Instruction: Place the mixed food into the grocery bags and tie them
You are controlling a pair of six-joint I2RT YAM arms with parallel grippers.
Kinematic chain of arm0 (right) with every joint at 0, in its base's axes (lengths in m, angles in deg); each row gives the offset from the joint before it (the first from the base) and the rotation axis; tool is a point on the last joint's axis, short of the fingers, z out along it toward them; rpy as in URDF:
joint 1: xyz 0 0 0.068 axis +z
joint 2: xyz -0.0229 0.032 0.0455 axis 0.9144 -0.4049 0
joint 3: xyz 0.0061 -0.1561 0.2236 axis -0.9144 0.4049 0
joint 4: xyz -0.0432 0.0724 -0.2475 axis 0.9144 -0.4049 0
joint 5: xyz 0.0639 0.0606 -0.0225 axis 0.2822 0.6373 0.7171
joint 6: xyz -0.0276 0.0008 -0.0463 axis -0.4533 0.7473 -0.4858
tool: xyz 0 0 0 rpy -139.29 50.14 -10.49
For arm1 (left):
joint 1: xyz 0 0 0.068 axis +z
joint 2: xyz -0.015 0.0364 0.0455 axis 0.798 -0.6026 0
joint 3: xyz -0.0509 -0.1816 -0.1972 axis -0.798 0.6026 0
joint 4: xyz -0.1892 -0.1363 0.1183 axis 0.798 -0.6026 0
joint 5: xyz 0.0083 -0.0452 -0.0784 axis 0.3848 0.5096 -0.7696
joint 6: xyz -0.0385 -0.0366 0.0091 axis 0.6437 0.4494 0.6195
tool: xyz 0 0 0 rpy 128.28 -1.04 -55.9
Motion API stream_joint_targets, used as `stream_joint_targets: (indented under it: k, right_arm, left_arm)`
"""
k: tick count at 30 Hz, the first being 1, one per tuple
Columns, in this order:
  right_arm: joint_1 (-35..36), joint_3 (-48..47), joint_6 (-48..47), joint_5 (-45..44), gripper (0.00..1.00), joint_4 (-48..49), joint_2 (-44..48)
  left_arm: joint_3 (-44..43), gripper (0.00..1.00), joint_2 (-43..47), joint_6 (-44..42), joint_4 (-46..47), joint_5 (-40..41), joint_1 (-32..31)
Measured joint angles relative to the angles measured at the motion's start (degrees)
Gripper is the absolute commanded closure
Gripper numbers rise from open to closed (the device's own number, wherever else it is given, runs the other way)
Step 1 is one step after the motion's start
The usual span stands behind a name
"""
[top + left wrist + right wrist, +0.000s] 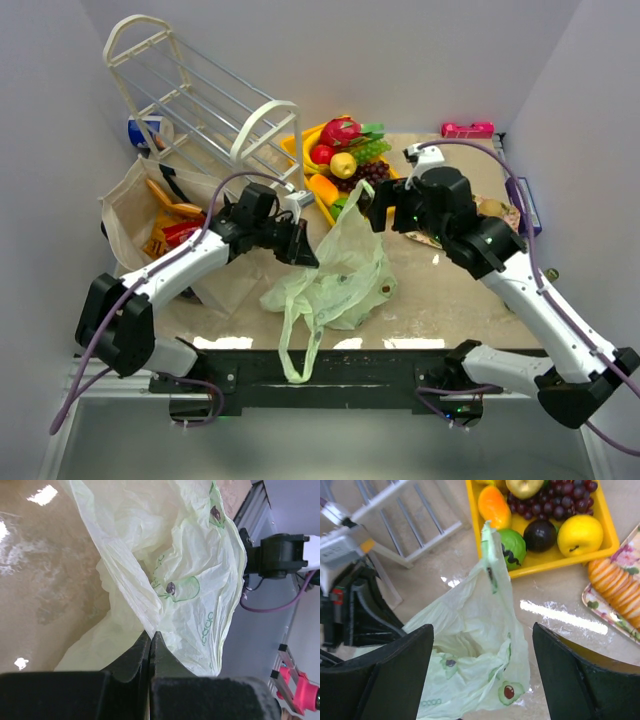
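Plastic bag (340, 270) sags under the wide-open right gripper (377, 210), its edge pinched in the clenched left gripper (151, 637); yellow tray (555, 566) lies beyond the right gripper, fruit (580, 528) inside, apparently unbagged; the thin film may slip, collapsing the mouth.

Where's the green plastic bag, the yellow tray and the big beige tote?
green plastic bag (345, 265): top external view, on its crinkly middle.
yellow tray (560, 560): right wrist view, on its near rim.
beige tote (122, 215): top external view, on its left side wall.
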Motion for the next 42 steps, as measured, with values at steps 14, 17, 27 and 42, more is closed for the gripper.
stream_joint_targets:
  k: [14,17,27,42]
  right_arm:
    - [-12.2,-13.6,-1.1,5.9,0.04,-0.8,-9.7]
    - [-15.5,-13.6,-1.4,7.6,0.04,0.9,-16.5]
    - [-18.6,-22.4,-6.9,6.0,0.05,1.5,-40.5]
    - [-19.3,-25.6,-12.4,0.6,0.07,2.3,-53.9]
  left_arm:
    - [-0.9,1.0,0.0,-9.2,-0.9,10.7,0.0]
    - [0.1,1.0,1.9,-10.4,0.5,12.6,0.0]
    - [4.5,1.0,6.5,-13.9,4.8,19.3,0.0]
    - [5.4,1.0,6.5,-14.7,5.0,22.1,0.0]
